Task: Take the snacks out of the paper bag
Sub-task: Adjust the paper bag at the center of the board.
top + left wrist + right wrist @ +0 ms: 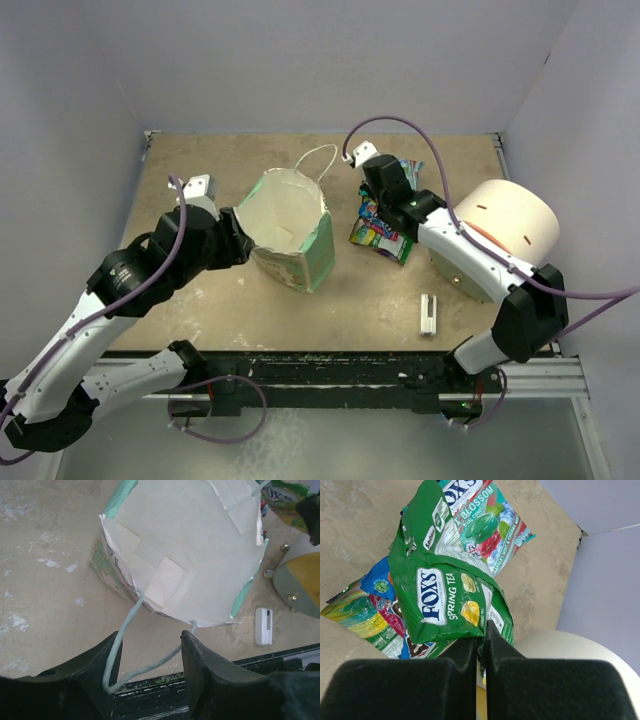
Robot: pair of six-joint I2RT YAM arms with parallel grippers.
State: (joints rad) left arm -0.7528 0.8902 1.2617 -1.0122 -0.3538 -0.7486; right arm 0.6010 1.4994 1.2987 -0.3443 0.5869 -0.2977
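The mint-green paper bag (300,235) stands upright mid-table, its white inside (185,555) open at the top. My left gripper (238,238) is open just before the bag's rim, and the bag's thin string handle (122,640) hangs loosely between its fingers. Right of the bag, several snacks (383,232) lie in a pile. My right gripper (380,208) hovers over them, shut on the corner of a green snack packet with white lettering (445,595). Under it lie a green-and-red packet (482,525) and a multicoloured one (365,612).
A big cream cylinder with an orange end (500,235) stands right of the snack pile, close to the right forearm. A small white stick (428,313) lies near the front edge. Grey walls close the table at the back and both sides.
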